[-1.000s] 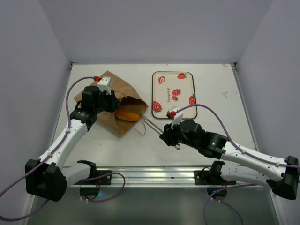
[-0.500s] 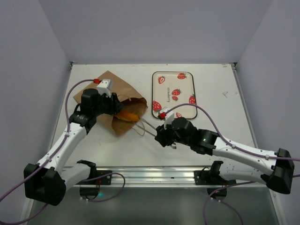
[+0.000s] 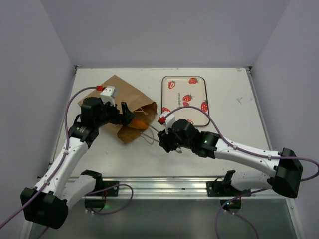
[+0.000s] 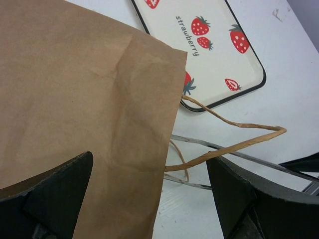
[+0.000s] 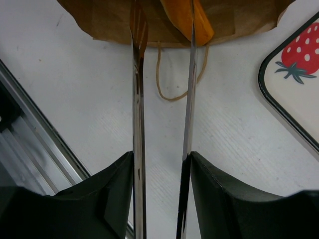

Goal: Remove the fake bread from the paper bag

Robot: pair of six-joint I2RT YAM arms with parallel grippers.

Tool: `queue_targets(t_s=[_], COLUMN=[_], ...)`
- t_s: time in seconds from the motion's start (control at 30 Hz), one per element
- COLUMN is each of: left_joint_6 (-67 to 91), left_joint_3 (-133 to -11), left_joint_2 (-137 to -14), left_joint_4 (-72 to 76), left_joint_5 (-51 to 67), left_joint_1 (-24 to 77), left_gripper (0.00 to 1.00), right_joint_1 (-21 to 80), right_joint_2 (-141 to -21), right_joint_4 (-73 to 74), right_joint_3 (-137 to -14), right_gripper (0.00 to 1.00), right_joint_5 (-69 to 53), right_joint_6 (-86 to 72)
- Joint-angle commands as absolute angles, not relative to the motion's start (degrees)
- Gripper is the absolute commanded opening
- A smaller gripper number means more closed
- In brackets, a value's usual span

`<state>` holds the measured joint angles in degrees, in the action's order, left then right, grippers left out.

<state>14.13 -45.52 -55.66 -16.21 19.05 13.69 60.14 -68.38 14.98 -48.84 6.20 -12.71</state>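
The left gripper (image 4: 149, 164) hangs wide open over the paper bag (image 4: 75, 89), which lies left of centre in the top view. The right gripper (image 5: 160, 157) clamps metal tongs (image 5: 138, 99). Their tips reach the bag's mouth at the frame's top edge, where an orange fake bread loaf (image 5: 174, 12) shows. A strawberry tray (image 4: 219, 64) lies at upper right.

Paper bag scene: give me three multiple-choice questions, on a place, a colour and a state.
1. In the top view, the paper bag lies where from the strawberry tray? A. left of it B. on it C. right of it
2. The bread at the bag's mouth is: A. green B. orange C. white
3. The right gripper is: A. open and empty B. shut on a bag handle C. shut on metal tongs
Answers: A, the tray sits to the bag's right; B, glossy orange shows there; C, both tong arms run between its fingers.
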Motion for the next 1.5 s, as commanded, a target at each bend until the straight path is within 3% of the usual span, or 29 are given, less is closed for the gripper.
queue_targets(t_s=[0.0, 0.27, 0.77, 1.47], left_joint_6=[13.19, 14.85, 29.09, 31.12], left_joint_3=[-45.79, -45.26, -43.24, -45.79], left_joint_2=[-53.18, -45.45, -41.66, -37.70], left_joint_4=[-19.24, -21.36, -23.73, -26.89], left_joint_5=[20.04, 17.85, -1.57, -8.52], left_joint_1=[13.89, 13.89, 13.89, 13.89], left_gripper=[0.99, 1.00, 1.00, 1.00], right_joint_1=[58.80, 54.06, 50.36, 47.72], right_joint_2=[-69.87, -75.14, -83.23, -93.86], right_joint_4=[11.87, 11.87, 12.65, 13.36], right_joint_3=[-52.73, -55.90, -62.40, -69.70], right_gripper=[0.52, 0.57, 0.60, 0.63], right_joint_5=[3.79, -2.36, -8.79, -12.57], right_joint_6=[-10.20, -7.56, -3.43, -1.06])
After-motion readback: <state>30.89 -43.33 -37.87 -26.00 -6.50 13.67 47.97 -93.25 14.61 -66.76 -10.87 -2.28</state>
